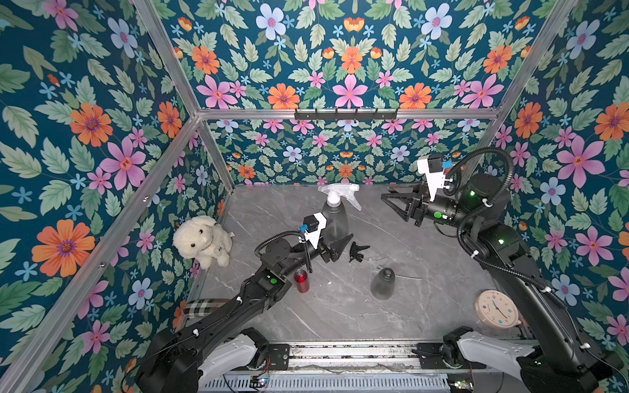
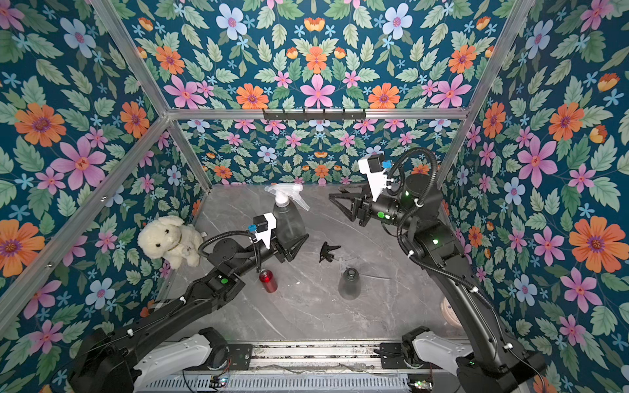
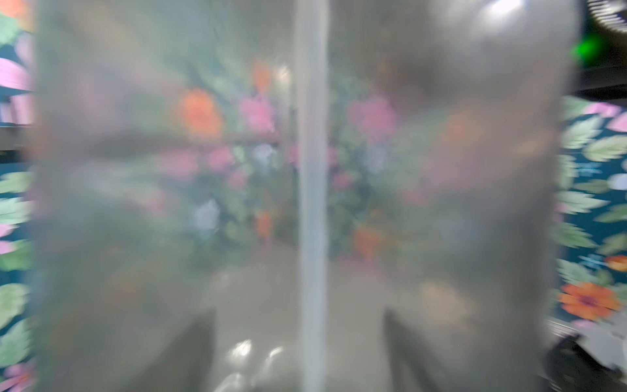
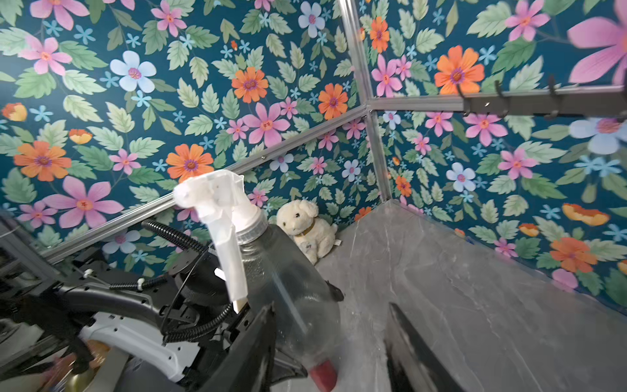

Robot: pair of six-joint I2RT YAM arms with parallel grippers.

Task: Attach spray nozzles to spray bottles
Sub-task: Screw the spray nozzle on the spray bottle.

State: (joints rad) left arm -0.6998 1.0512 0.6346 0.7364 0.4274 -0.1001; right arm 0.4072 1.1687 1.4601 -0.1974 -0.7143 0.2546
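Note:
A smoky-grey spray bottle (image 1: 335,217) (image 4: 288,288) stands at the back of the table with a whitish spray nozzle (image 1: 340,192) (image 4: 220,207) on its neck. My left gripper (image 1: 337,239) (image 3: 300,339) is shut on its lower body, which fills the left wrist view with the dip tube (image 3: 310,203) down the middle. My right gripper (image 1: 393,206) (image 4: 330,305) hangs open to the right of the nozzle, touching nothing. A black spray nozzle (image 1: 357,251) (image 2: 328,251) lies on the table. A second grey bottle (image 1: 383,282) (image 2: 349,282) and a red bottle (image 1: 302,280) (image 2: 268,280) stand capless.
A white plush dog (image 1: 202,240) sits in the back left corner. A round clock (image 1: 497,309) lies at the front right, and a plaid item (image 1: 204,306) at the front left under my left arm. A black hook rail (image 1: 345,114) runs along the back wall.

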